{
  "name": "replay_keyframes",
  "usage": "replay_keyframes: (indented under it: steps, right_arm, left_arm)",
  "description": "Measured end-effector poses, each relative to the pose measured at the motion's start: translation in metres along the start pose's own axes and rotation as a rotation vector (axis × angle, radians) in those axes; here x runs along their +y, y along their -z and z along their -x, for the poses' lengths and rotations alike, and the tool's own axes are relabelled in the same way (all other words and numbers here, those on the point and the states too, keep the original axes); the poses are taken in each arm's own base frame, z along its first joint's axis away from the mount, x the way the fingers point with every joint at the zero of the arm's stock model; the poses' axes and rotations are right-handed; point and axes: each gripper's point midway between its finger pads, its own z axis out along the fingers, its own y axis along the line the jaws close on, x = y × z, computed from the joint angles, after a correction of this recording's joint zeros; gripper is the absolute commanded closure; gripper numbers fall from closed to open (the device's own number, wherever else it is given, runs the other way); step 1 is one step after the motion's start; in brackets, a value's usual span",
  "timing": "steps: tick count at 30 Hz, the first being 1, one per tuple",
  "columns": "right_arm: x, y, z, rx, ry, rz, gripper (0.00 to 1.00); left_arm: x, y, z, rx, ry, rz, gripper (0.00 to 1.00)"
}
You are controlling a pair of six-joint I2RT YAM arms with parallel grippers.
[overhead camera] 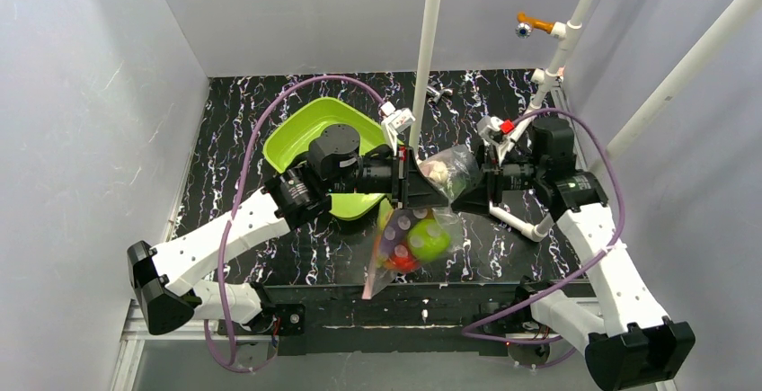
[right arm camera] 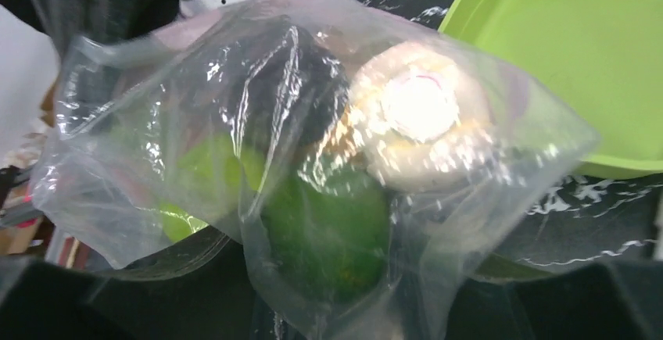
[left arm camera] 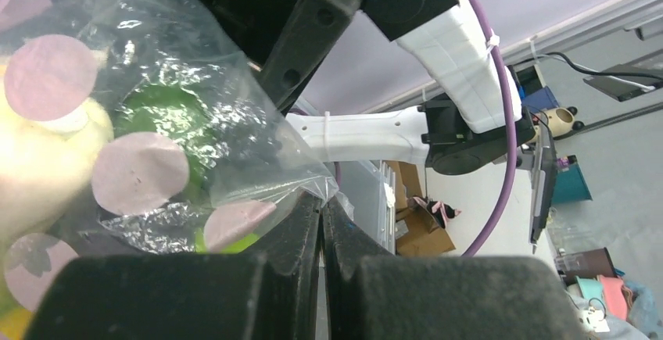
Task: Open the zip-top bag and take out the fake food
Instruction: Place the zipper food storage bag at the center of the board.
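Hanging between the two arms, the zip-top bag (overhead camera: 422, 229) sits just in front of the lime-green tray (overhead camera: 301, 130), lifted off the counter (overhead camera: 229, 130) for most of its length. Its long axis runs from the far right, where it bulges beside the right tool (overhead camera: 467, 195), down to the near left, where a pinkish edge trails lowest. I cannot tell whether that end touches the counter.

The fake food (overhead camera: 429, 239) is all inside: a green apple, something red, and a pale white-stalked piece (right arm camera: 418, 105).

The left tool (overhead camera: 420, 189) is pressed together, its fingertips (left arm camera: 313, 215) pinching a fold of clear film. The right tool faces it across the bag. In its own view the plastic fills the frame, and I cannot tell whether it has bitten.

Opening probably turns on the pinkish edge, which lies low and away from both tools, nearer the left arm's side. The right tool looks aimed at the bag's body.
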Motion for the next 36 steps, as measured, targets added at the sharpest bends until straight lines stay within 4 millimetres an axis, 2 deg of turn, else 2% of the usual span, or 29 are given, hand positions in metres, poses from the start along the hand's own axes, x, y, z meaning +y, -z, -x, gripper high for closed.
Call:
replay_keyframes:
  steps: [5, 10, 13, 17, 20, 21, 22, 24, 25, 26, 29, 30, 33, 36]
  right_arm:
    - [0.016, 0.015, 0.018, 0.016, 0.135, -0.057, 0.67]
    - [0.022, 0.027, 0.008, 0.076, 0.175, -0.156, 0.68]
    - [0.016, 0.034, -0.005, 0.126, 0.148, -0.237, 0.69]
    - [-0.001, 0.038, -0.023, 0.182, 0.097, -0.315, 0.70]
    - [-0.021, 0.033, -0.035, 0.244, 0.028, -0.345, 0.69]
    - [-0.030, 0.029, -0.038, 0.269, 0.009, -0.349, 0.67]
    - [-0.036, 0.025, -0.039, 0.285, -0.001, -0.352, 0.58]
    - [-0.059, 0.014, -0.043, 0.335, -0.039, -0.367, 0.29]
    - [-0.067, 0.008, -0.044, 0.348, -0.050, -0.371, 0.07]
    - [-0.077, 0.001, -0.044, 0.362, -0.061, -0.376, 0.02]
    - [-0.098, -0.016, -0.041, 0.388, -0.065, -0.377, 0.02]
    - [-0.102, -0.022, -0.039, 0.392, -0.063, -0.371, 0.02]
    - [-0.110, -0.033, -0.032, 0.390, -0.046, -0.357, 0.02]
    - [-0.107, -0.032, -0.028, 0.388, -0.006, -0.350, 0.02]
  left_arm:
    - [-0.008, 0.001, 0.000, 0.001, -0.001, -0.031, 1.00]
    - [-0.002, 0.006, -0.009, 0.012, 0.003, -0.011, 0.92]
    - [0.019, 0.013, -0.026, 0.027, 0.017, 0.060, 0.88]
    - [0.067, 0.022, -0.053, 0.051, 0.052, 0.211, 0.85]
    - [0.107, 0.029, -0.065, 0.049, 0.084, 0.341, 0.77]
    - [0.122, 0.034, -0.066, 0.040, 0.096, 0.392, 0.70]
    - [0.138, 0.039, -0.067, 0.027, 0.107, 0.446, 0.67]
    - [0.168, 0.054, -0.066, -0.008, 0.132, 0.559, 0.60]
    - [0.182, 0.063, -0.064, -0.032, 0.142, 0.617, 0.53]
    - [0.194, 0.074, -0.063, -0.059, 0.149, 0.673, 0.42]
    - [0.211, 0.107, -0.058, -0.125, 0.139, 0.789, 0.21]
    - [0.207, 0.117, -0.055, -0.145, 0.119, 0.802, 0.15]
    - [0.185, 0.125, -0.048, -0.173, 0.052, 0.741, 0.04]
    - [0.169, 0.123, -0.053, -0.156, 0.011, 0.652, 0.02]
